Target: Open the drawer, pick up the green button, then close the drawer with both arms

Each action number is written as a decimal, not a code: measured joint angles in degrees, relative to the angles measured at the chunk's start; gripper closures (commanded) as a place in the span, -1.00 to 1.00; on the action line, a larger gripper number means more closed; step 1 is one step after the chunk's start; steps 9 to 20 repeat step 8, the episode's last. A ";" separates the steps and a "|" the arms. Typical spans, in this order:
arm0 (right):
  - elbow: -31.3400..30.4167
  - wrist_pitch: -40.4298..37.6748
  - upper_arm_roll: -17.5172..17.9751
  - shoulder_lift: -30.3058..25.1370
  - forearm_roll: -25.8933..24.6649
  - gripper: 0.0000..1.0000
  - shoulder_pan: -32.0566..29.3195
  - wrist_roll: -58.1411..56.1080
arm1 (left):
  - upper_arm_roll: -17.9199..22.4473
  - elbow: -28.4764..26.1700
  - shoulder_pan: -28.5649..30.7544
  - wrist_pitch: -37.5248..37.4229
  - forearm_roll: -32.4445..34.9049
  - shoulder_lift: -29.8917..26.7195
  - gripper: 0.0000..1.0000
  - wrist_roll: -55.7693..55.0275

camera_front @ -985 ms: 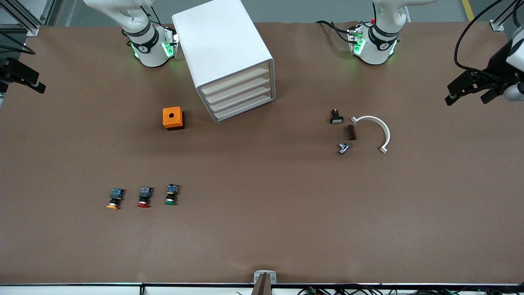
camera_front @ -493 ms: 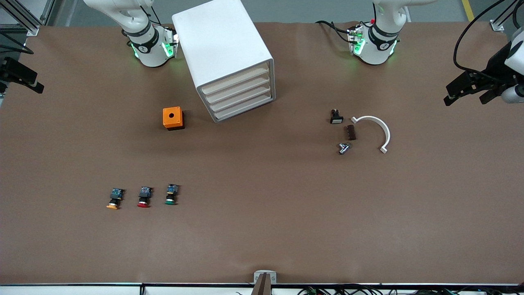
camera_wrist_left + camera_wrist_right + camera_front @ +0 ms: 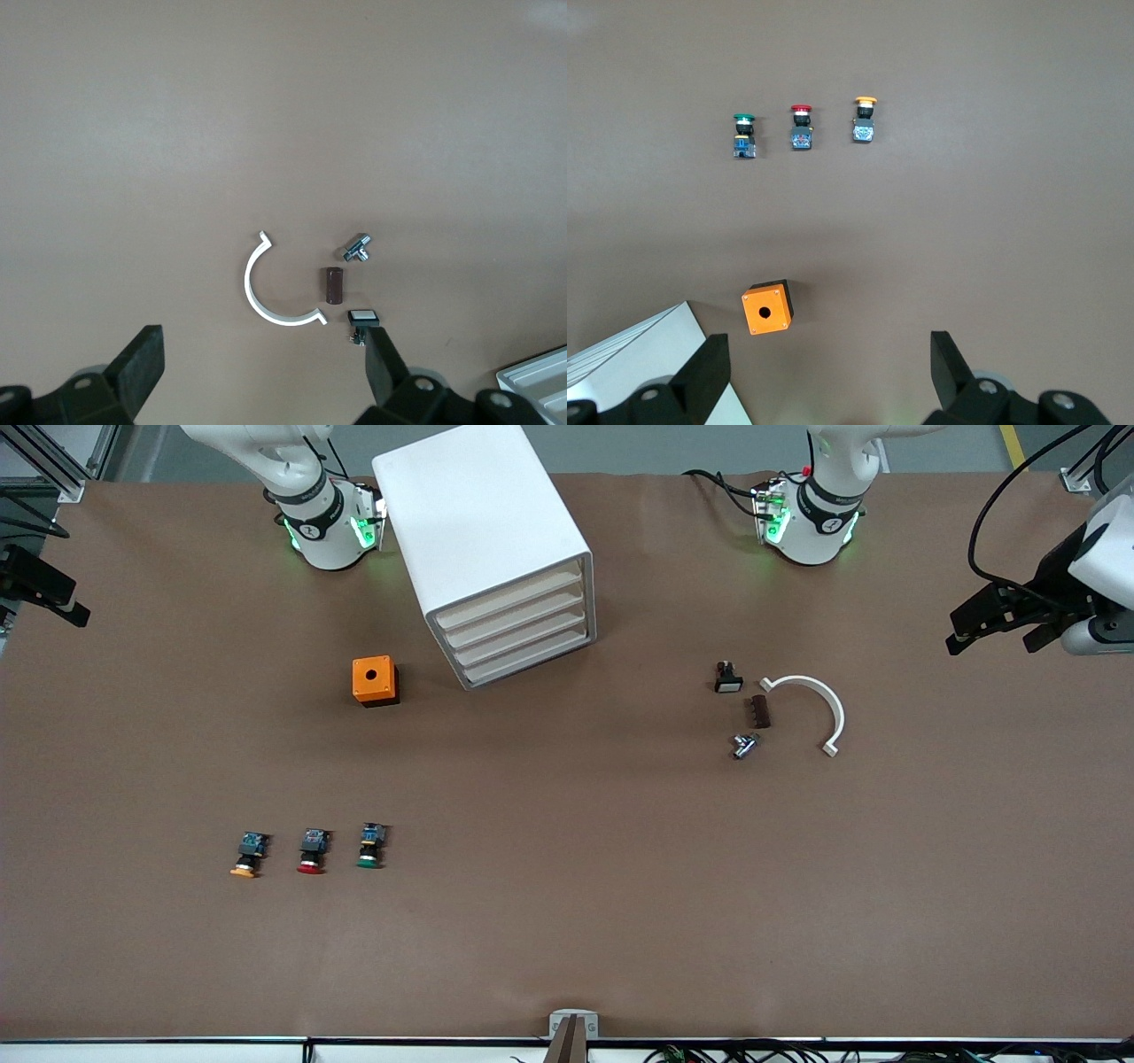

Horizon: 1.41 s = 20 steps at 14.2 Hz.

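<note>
A white drawer cabinet [image 3: 485,549] stands near the robots' bases, between the two arms and closer to the right arm's base; its four drawers [image 3: 518,631] are all shut, so nothing inside them can be seen; no writing is readable on it. Just beside it, toward the right arm's end of the table, sits an orange box [image 3: 374,680] with a round hole in its top face; what is in the hole cannot be told.

The green button [image 3: 370,846] lies on the bare table, well apart from the cabinet and nearer to the front camera, in a row with a red button [image 3: 312,851] and a yellow button [image 3: 249,855]; the green one is the one closest to the table's middle.

Toward the left arm's end lie a white curved clip [image 3: 812,707], a brown block [image 3: 760,711], a small metal fitting [image 3: 743,745] and a black switch [image 3: 727,677], close together.

The left gripper [image 3: 994,624] hangs over the table's edge at the left arm's end, fingers [image 3: 142,370] spread apart and holding nothing; the right gripper [image 3: 49,593] hangs over the edge at the right arm's end, fingers [image 3: 943,361] likewise apart and empty.
</note>
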 measured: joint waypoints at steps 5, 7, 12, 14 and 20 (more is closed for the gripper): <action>-2.58 1.26 0.02 -2.02 -0.35 -1.00 0.00 -3.15 | -0.65 0.20 -0.02 0.00 0.00 0.00 -0.99 0.00; -2.83 1.28 0.02 -2.10 -0.36 -1.00 0.00 -3.18 | -0.75 0.22 -0.02 0.00 0.00 0.00 -0.99 0.00; -2.98 1.34 0.02 -2.11 -0.36 -1.00 0.00 -3.18 | -0.75 0.23 -0.02 0.00 0.00 0.00 -0.99 0.00; -2.98 1.34 0.02 -2.11 -0.36 -1.00 0.00 -3.18 | -0.75 0.23 -0.02 0.00 0.00 0.00 -0.99 0.00; -2.98 1.34 0.02 -2.11 -0.36 -1.00 0.00 -3.18 | -0.75 0.23 -0.02 0.00 0.00 0.00 -0.99 0.00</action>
